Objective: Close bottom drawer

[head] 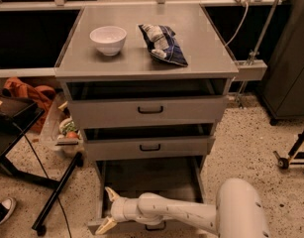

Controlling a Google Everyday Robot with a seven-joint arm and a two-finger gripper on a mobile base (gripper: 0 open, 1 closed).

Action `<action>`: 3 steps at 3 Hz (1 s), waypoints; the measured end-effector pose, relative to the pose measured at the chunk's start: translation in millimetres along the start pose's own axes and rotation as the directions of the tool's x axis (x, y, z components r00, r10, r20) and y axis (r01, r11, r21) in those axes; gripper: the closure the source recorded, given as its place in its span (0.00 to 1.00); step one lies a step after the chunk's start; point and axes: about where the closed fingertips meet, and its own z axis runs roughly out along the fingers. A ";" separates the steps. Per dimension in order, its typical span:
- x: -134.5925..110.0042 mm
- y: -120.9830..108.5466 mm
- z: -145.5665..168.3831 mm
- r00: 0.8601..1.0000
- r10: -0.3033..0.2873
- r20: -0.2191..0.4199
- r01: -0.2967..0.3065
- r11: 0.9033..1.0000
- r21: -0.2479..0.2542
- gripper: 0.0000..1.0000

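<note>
The bottom drawer [129,227] is pulled far out of the grey cabinet, and its dark inside [151,175] is exposed. Its front panel lies at the lower edge of the view, with the small black handle [155,227] partly behind my arm. My gripper [104,210] is open at the left end of the drawer front. One cream fingertip [111,193] points up over the drawer's left side, and the other sits by the front panel's left corner. My white arm [181,213] runs along the drawer front from the right.
The top drawer [149,110] and middle drawer [149,147] stand slightly out. A white bowl [108,38] and a chip bag [162,43] lie on the cabinet top. A black stand leg [57,195], a bin with clutter [67,130] and a shoe [3,212] are at the left.
</note>
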 end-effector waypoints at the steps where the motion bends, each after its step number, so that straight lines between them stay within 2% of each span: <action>1: 3.5 -1.4 2.9 1.000 -0.020 -0.001 0.020 0.999 0.025 0.00; 3: 10.2 -7.6 12.6 0.997 -0.061 -0.046 0.063 0.996 0.059 0.00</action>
